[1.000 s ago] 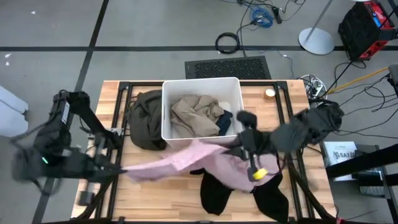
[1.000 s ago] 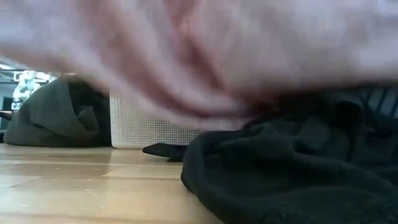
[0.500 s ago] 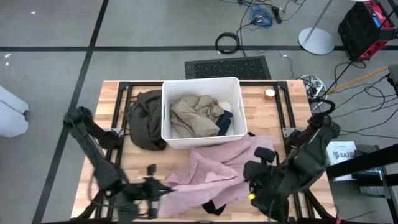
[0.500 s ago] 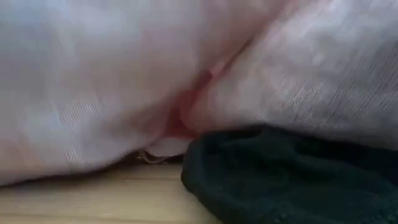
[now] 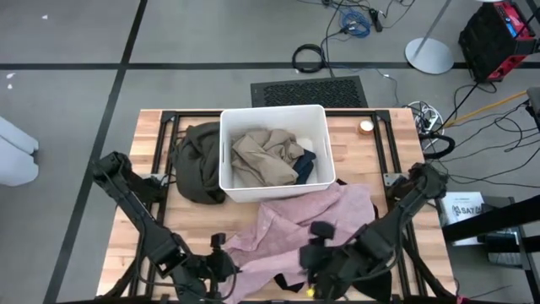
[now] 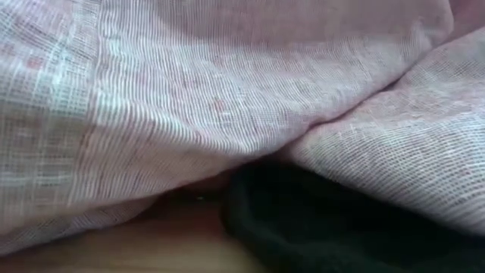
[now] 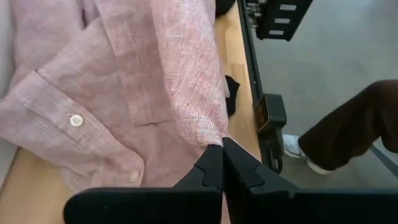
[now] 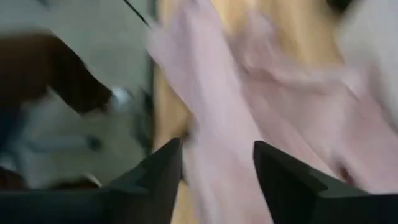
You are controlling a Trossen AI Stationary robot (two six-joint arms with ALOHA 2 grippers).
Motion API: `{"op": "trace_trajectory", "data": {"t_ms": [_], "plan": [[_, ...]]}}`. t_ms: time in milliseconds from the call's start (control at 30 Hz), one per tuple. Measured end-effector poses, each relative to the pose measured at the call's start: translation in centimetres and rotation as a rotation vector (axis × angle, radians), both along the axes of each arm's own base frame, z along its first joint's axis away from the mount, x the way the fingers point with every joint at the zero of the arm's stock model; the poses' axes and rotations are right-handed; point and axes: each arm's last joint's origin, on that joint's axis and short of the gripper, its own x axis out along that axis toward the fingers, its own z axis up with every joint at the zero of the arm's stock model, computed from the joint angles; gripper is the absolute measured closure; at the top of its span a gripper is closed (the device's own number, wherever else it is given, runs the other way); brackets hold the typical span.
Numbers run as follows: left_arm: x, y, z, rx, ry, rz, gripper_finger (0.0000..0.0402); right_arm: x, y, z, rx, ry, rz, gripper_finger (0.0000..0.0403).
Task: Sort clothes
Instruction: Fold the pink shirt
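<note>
Already the left gripper (image 7: 222, 163) is pinching the pink shirt (image 5: 295, 228) shut while the right gripper (image 8: 217, 165), fingers parted and empty, is above the pink shirt, with the black garment (image 6: 326, 227) underneath still on the table.

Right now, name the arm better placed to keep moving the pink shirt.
Left: the left gripper is shut on the pink shirt, while the right gripper stands open.

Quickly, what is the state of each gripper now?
Left gripper: shut on the pink shirt.
Right gripper: open, fingers apart above the pink shirt, holding nothing.
</note>
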Motion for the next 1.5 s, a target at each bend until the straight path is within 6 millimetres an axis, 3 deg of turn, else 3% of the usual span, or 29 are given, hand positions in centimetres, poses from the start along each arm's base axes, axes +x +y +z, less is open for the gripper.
{"op": "trace_trajectory", "data": {"t_ms": [167,500,733,933,1100,1300,1500], "plan": [[0.0,0.0,0.0,-0.007,0.001,-0.007,0.0402,4.2,1.0,0.3,0.061,-0.272,0.103,0.0161],[0.2,-0.2,0.2,-0.020,-0.007,-0.037,0.0402,11.2,-1.9,-5.9,0.057,-0.200,0.186,0.0147],[0.1,-0.2,0.2,-0.013,-0.004,-0.041,0.0402,12.5,-1.9,-7.8,0.146,-0.154,0.241,0.0147],[0.6,0.3,0.2,-0.004,-0.008,-0.031,0.0402,12.7,-2.1,-8.1,0.114,-0.162,0.193,0.0155],[1.0,0.6,0.2,-0.004,-0.009,-0.017,0.0390,12.5,-2.4,-8.4,0.084,-0.131,0.174,0.0215],[1.0,0.6,0.2,0.017,-0.012,-0.033,0.0376,12.4,-2.4,-8.5,0.050,-0.118,0.202,0.0376],[0.9,0.3,0.3,0.104,-0.034,-0.135,0.0335,12.3,-2.4,-8.4,0.038,-0.123,0.210,0.0401]]}}
